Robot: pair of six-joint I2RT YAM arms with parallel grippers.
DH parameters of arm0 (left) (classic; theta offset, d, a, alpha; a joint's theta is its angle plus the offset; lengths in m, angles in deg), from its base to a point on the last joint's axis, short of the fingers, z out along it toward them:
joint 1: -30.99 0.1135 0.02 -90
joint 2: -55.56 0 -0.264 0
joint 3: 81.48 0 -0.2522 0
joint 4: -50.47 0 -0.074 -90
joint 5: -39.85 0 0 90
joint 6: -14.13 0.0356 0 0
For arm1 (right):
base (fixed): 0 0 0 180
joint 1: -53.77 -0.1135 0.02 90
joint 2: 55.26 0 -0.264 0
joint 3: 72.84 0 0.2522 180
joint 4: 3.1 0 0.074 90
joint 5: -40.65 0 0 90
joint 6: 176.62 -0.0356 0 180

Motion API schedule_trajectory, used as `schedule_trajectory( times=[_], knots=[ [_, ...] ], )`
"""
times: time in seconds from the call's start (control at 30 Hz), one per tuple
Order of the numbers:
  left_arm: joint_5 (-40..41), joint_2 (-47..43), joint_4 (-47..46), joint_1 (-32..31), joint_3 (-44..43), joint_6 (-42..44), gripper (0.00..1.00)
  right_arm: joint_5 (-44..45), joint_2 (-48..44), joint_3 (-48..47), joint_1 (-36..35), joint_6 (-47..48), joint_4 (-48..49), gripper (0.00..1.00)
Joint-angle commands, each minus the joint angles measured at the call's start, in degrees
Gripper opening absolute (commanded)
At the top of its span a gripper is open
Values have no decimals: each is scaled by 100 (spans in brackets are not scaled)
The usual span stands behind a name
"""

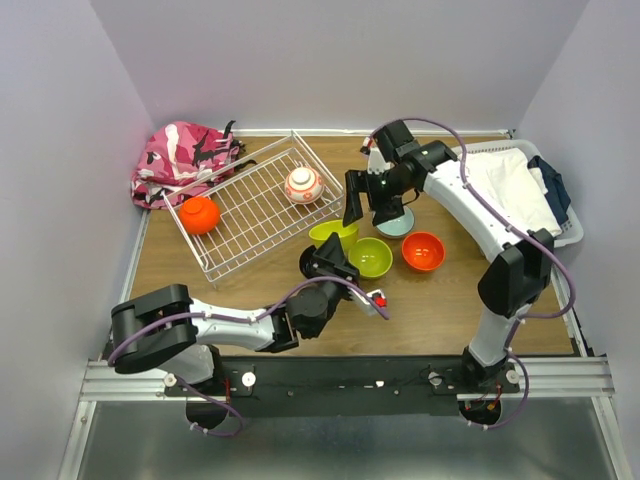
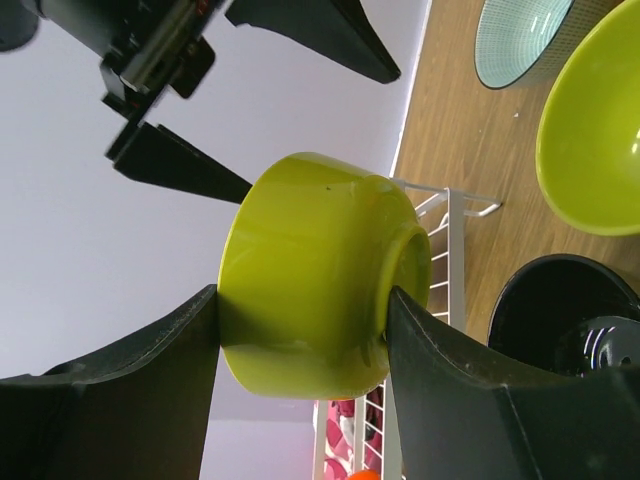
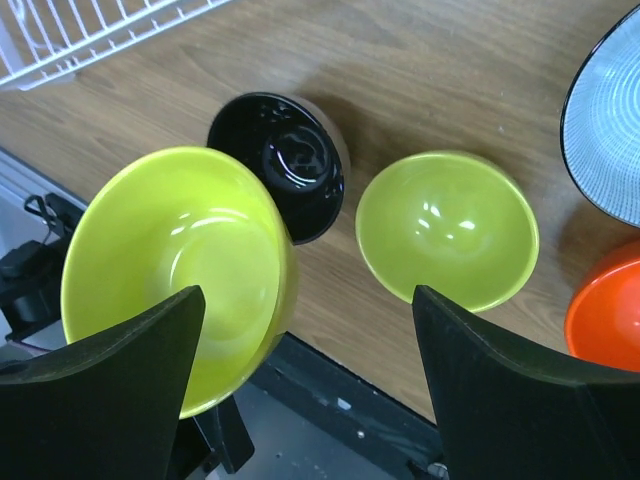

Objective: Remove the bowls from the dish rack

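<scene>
left claw (image 2: 305, 300): closed on a lime-green bowl (image 2: 310, 270); one finger (image 2: 130, 390) presses the outer wall on each side, rim towards one and foot towards the other; in the top view this bowl sits just off the near right corner of the dish rack (image 1: 250, 200), outside the wire; the right wrist view shows its mouth facing up and its rim overlapping a black-lined bowl (image 3: 285, 160) that stands on the bench (image 1: 440, 310) below it.

right claw (image 3: 308, 300): jaws wide apart, nothing between them; it hangs above the group of bowls, over the pale teal bowl (image 2: 525, 40), and is apart from the held bowl.

dish rack: white wire basket set at an angle on the far left of the bench; two bowls inside; an orange bowl (image 1: 200, 214) at its left end and a white bowl with red pattern (image 1: 304, 184) at its far right corner, well apart from each other.

unloaded on the bench, right of the rack: a second lime-green bowl (image 1: 371, 257), upright; a second orange bowl (image 1: 423, 251) just beside it to the right; the pale teal bowl behind those two; the black-lined bowl nearest the left arm.

other items: a pink camouflage bag (image 1: 175, 160) against the far left of the rack; a white basket (image 1: 565, 232) of cloth at the far right.
</scene>
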Motion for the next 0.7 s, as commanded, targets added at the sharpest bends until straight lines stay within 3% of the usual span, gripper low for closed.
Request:
schedule_trajectory(
  times=[0.0, 0.23, 0.63, 0.67],
  knots=[
    [247, 210, -602, -108, -21, 135, 31, -251, 345, -340, -69, 162, -624, 89],
    [326, 395, -716, -143, -21, 170, 31, -558, 662, -411, -184, 232, -782, 66],
    [449, 483, -593, -152, -73, 56, 36, -1191, 803, -200, -263, 321, -721, 13],
    [467, 475, -585, -160, -74, 47, 38, -1192, 803, -235, -263, 321, -704, 3]
  ],
)
